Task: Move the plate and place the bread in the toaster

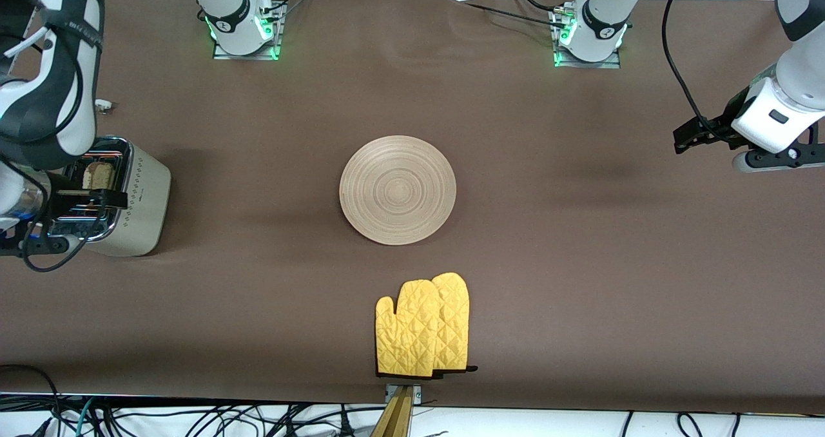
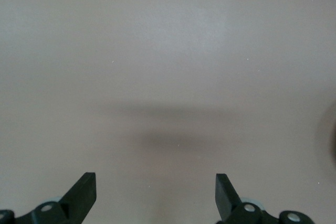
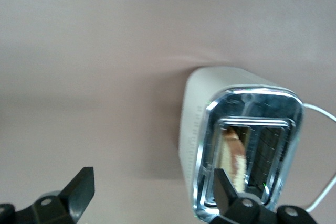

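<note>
The round wooden plate [image 1: 397, 190] lies flat mid-table with nothing on it. At the right arm's end stands the cream toaster [image 1: 138, 205] [image 3: 239, 145], chrome top up. The bread [image 1: 98, 176] [image 3: 234, 153] stands in one of its slots, its top edge showing. My right gripper [image 1: 96, 202] [image 3: 152, 179] hovers open just above the toaster, holding nothing; one fingertip [image 3: 223, 187] overlaps the chrome rim. The left gripper [image 1: 776, 161] [image 2: 156, 182] hangs open over bare table at the left arm's end, far from the plate, and waits.
A pair of yellow oven mitts [image 1: 423, 327] lies nearer the front camera than the plate, by the table edge. The toaster's white cord [image 3: 321, 115] trails from it. A small white object [image 1: 103, 106] sits farther from the camera than the toaster.
</note>
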